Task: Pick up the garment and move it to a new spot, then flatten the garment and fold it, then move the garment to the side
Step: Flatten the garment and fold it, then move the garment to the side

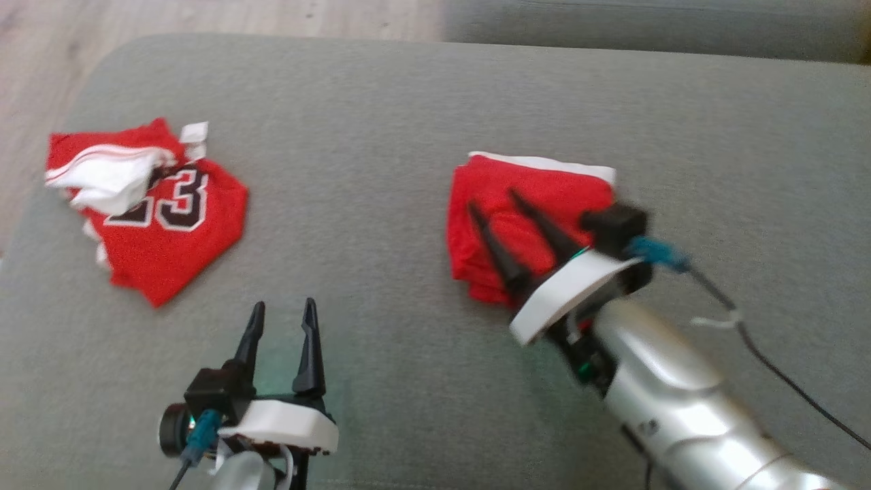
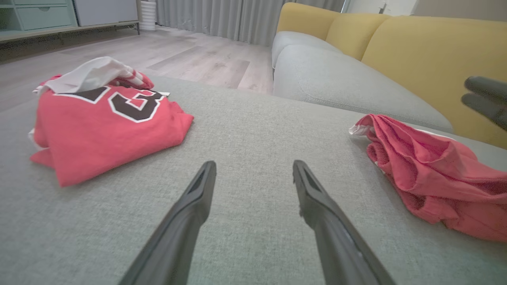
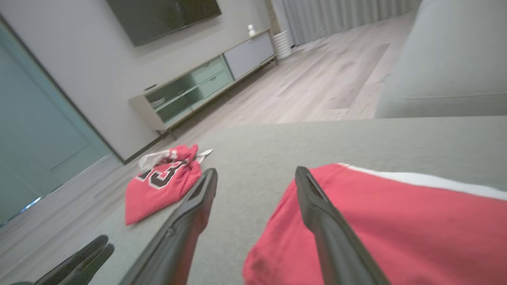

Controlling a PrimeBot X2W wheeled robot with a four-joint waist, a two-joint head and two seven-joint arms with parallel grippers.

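The garment [image 1: 537, 194] is a folded red bundle with a white edge, lying right of centre on the grey cushion [image 1: 381, 170]. My right gripper [image 1: 493, 201] hovers over its left part, open, with nothing between its fingers. In the right wrist view this gripper [image 3: 256, 172] has one finger above the red garment [image 3: 396, 221] and the other above bare cushion. My left gripper [image 1: 284, 306] stands open and empty near the front edge. In the left wrist view it [image 2: 253, 164] points over bare cushion, with the garment [image 2: 435, 174] lying crumpled to its right.
A red jersey [image 1: 146, 211] with a dark number and a white cloth on top lies at the cushion's left, also visible as the jersey [image 2: 107, 130] [image 3: 162, 186]. A grey and yellow sofa [image 2: 356, 71] stands behind. Wooden floor [image 1: 204, 20] lies beyond the cushion's rounded far-left corner.
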